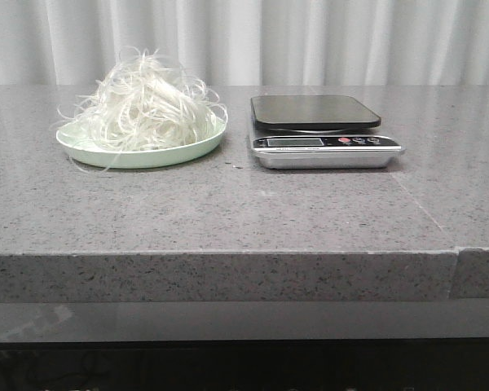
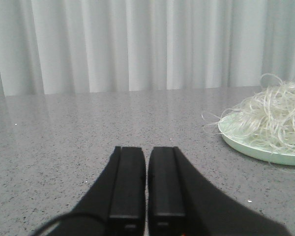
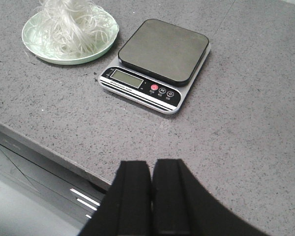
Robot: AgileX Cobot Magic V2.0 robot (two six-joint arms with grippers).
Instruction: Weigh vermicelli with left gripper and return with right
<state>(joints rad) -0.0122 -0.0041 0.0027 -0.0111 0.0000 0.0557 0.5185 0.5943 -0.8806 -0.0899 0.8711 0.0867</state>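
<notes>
Vermicelli (image 1: 147, 106) sits piled on the green plate (image 1: 138, 155), just left of the scale (image 1: 322, 130), so it's on the left gripper (image 2: 146, 196) side. Both grippers, right gripper (image 3: 151, 196) too, look closed and empty, nowhere near it yet.

Grey stone table (image 1: 228, 212), white curtain (image 1: 310, 41) behind.

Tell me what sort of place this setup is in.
Probably a staged kitchen-style test bench, not a real kitchen. A grey speckled stone countertop holds a digital kitchen scale and a pale green plate of vermicelli, with a plain white curtain as backdrop.
</notes>
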